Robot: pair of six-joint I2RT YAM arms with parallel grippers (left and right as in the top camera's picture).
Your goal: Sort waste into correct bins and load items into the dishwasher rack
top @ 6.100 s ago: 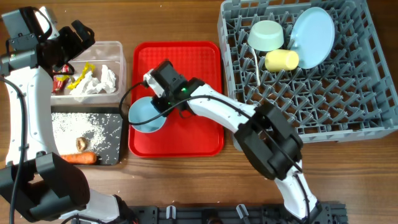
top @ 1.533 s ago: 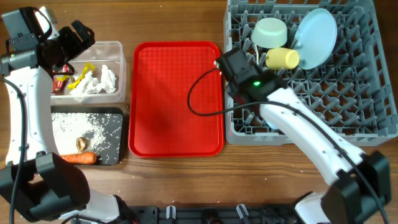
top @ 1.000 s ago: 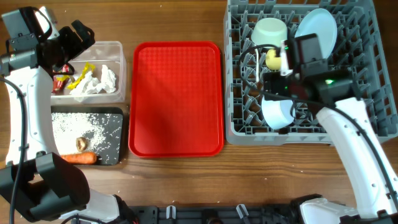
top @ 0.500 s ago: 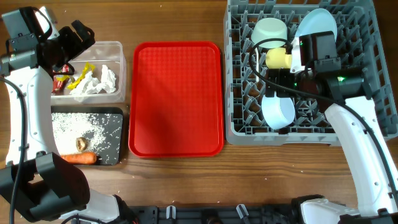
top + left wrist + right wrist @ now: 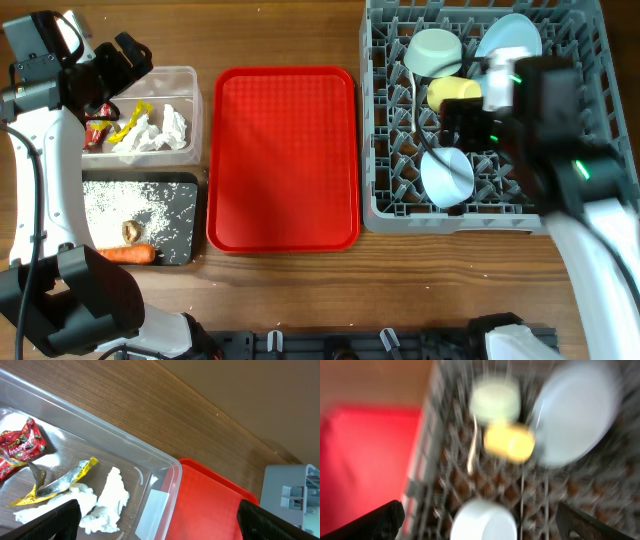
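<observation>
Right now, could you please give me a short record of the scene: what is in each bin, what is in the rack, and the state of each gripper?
clear bin: red wrapper, yellow wrapper, white tissue
black bin: rice grains, brown lump, carrot at its front edge
rack: plate, yellow cup, spoon, far bowl, near bowl
left gripper: open, above the clear bin
right gripper: open, above the rack, holding nothing

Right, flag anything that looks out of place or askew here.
The carrot lies along the near edge of the black bin, down inside with the rice grains. In the dishwasher rack, the nearer bowl leans tilted on the pegs, not squarely seated. Nothing else stands out.
</observation>
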